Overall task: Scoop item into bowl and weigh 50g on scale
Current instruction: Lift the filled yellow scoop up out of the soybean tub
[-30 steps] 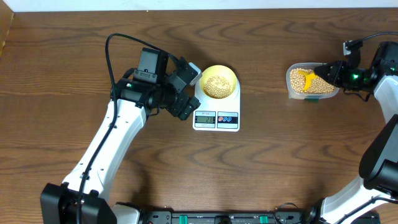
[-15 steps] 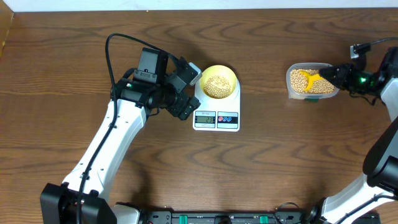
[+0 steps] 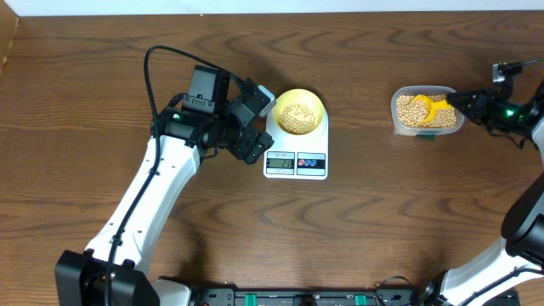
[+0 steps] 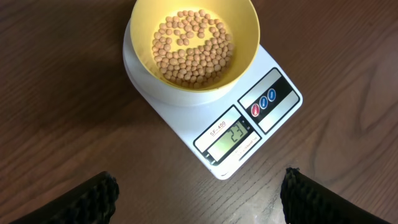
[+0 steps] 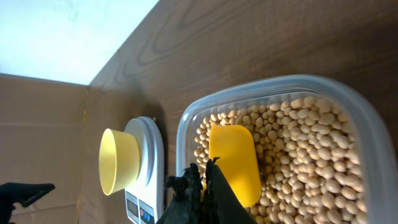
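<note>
Left end effector spread beside scale; right end effector clamped on scoop in tub of beans.

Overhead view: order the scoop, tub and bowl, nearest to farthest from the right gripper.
1. The scoop, held in the right gripper.
2. The tub, around the scoop, far right.
3. The bowl, mid-table on the scale.

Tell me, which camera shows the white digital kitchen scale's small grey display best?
The left wrist view: the display is close, digits readable. Overhead shows it tiny; right wrist shows the scale distant, foreshortened.
</note>
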`<action>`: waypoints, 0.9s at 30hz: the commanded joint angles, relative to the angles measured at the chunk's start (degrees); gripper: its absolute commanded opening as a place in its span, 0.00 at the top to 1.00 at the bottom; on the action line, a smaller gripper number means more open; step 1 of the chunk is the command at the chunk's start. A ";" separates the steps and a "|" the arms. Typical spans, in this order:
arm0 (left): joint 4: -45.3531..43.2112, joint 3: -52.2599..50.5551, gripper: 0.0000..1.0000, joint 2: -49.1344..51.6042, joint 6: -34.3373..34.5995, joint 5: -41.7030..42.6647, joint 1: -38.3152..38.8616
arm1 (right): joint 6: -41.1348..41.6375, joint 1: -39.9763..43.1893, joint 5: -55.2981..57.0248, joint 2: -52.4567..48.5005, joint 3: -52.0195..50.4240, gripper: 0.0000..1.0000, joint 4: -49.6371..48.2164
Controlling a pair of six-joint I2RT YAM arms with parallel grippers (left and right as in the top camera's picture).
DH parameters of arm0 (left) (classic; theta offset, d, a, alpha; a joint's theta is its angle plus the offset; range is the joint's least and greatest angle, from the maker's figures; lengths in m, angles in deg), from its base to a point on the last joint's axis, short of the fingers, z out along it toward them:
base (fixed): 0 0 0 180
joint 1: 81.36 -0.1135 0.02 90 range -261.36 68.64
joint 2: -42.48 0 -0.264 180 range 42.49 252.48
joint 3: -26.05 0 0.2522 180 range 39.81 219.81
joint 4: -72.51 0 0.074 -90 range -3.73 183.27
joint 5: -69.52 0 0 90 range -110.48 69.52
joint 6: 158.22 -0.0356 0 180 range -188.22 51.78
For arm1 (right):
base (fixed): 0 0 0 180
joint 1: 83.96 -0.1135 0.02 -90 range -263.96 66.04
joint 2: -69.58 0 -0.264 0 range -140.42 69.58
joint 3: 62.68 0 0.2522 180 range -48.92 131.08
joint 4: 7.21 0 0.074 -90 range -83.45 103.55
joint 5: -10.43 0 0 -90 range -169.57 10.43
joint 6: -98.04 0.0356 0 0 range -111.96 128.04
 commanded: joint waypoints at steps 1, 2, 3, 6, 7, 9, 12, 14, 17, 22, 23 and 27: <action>0.00 -0.66 0.14 -0.24 -0.37 0.74 -0.22 | 0.61 1.42 -4.07 -0.68 -0.35 0.99 0.00; 0.00 -0.66 0.14 -0.24 -0.37 0.74 -0.22 | 0.63 1.64 -4.24 -0.68 -0.35 0.99 0.00; 0.00 -0.66 0.14 -0.24 -0.37 0.74 -0.22 | 0.63 1.88 -4.63 -0.68 -0.35 0.99 0.00; 0.00 -0.66 0.14 -0.24 -0.37 0.74 -0.22 | 0.61 2.27 -6.60 -0.68 -0.35 0.99 -0.24; 0.00 -0.66 0.14 -0.24 -0.37 0.74 -0.22 | 0.61 2.36 -7.04 -0.68 -0.35 0.99 -0.44; 0.00 -0.66 0.14 -0.24 -0.37 0.74 -0.22 | 0.63 2.40 -7.02 -0.68 -0.35 0.99 -0.92; 0.00 -0.66 0.14 -0.24 -0.37 0.76 -0.22 | 1.07 2.40 -7.02 -0.68 -0.35 0.99 -1.64; 0.00 -0.66 0.14 -0.24 -0.37 0.74 -0.22 | 2.21 2.40 -6.99 -0.68 -0.35 0.99 -2.40; 0.00 -0.66 0.14 -0.24 -0.37 0.74 -0.22 | 2.32 2.40 -7.02 -0.68 -0.35 0.99 -2.78; 0.00 -0.66 0.14 -0.24 -0.37 0.74 -0.22 | 3.85 2.40 -7.37 -0.68 -0.35 0.99 -2.80; 0.00 -0.66 0.14 -0.24 -0.37 0.74 -0.22 | 3.80 2.40 -8.00 -0.68 -0.35 0.99 -2.84; 0.00 -0.66 0.14 -0.24 -0.37 0.74 -0.22 | 3.85 2.40 -10.56 -0.68 -0.35 0.99 -3.91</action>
